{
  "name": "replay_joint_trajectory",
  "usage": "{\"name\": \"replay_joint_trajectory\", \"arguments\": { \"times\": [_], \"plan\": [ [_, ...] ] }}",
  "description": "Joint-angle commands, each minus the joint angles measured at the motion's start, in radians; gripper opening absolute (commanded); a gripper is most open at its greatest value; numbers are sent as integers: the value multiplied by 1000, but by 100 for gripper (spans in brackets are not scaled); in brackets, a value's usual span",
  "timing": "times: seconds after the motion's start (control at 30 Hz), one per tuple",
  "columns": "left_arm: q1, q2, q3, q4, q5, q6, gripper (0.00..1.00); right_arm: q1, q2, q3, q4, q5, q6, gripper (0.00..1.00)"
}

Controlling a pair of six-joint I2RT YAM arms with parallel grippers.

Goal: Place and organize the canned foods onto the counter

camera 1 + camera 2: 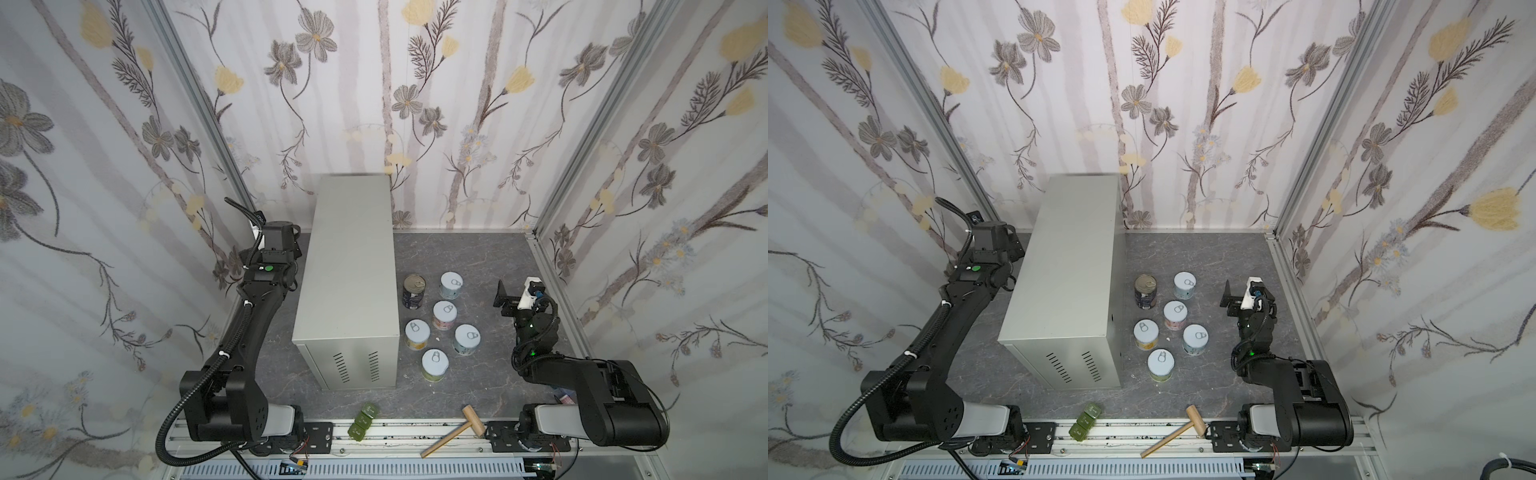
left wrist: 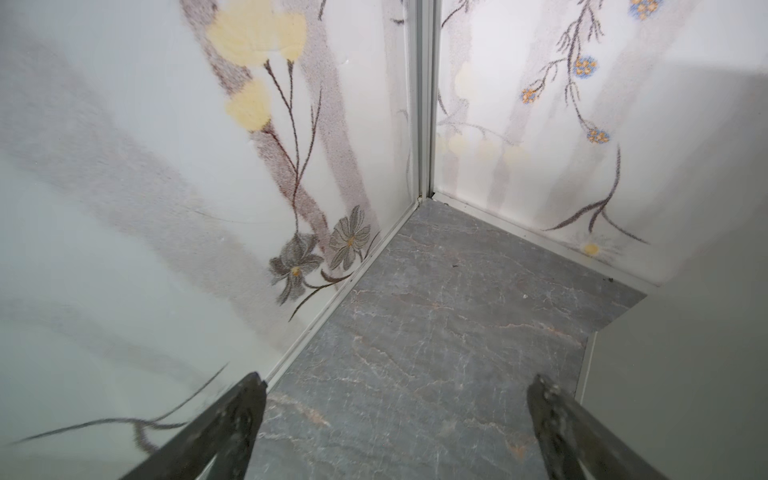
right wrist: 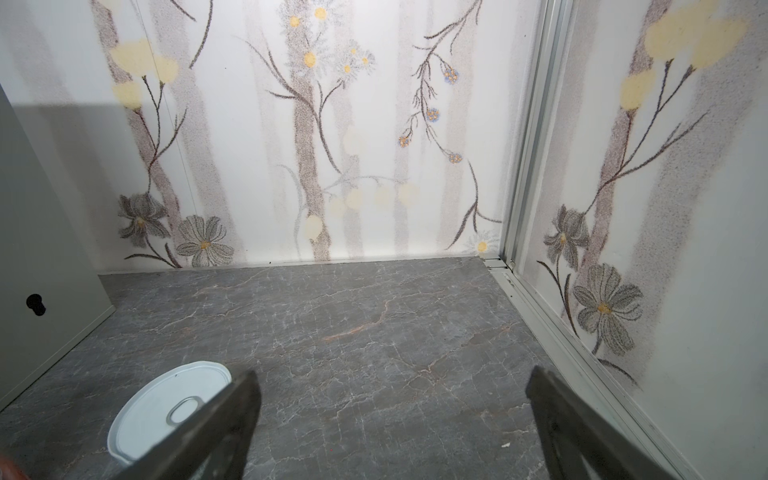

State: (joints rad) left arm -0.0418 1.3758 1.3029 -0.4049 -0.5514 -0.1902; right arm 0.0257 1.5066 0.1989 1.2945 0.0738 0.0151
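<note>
Presently, six cans (image 1: 444, 314) upright beside counter (image 1: 351, 266), left fingers (image 2: 232, 419) wide, right fingers (image 3: 224, 424) wide

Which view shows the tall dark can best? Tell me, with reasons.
Both top views: the tall dark can stands whole and upright beside the counter. Neither wrist view shows it; the right wrist view catches only a pale-lidded can.

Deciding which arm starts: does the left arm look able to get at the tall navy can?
Probably not directly. The counter stands between the left fingers and the navy can; the arm would have to reach over the top.
</note>
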Motion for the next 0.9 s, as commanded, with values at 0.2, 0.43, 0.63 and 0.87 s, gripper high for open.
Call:
{"name": "replay_joint_trajectory", "arguments": {
  "times": [0.2, 0.43, 0.63, 0.87],
  "plan": [
    [34, -112, 121, -323, 314, 118, 100, 5, -23, 30, -43, -6, -10, 100],
    [55, -224, 195, -372, 432, 120, 100, 22, -82, 402, -856, 62, 141, 100],
    [56, -261, 319, -464, 698, 122, 100, 111, -25, 542, -1279, 97, 278, 100],
    [44, -283, 394, -514, 1011, 102, 100, 290, -39, 584, -1519, 146, 356, 100]
  ]
}}
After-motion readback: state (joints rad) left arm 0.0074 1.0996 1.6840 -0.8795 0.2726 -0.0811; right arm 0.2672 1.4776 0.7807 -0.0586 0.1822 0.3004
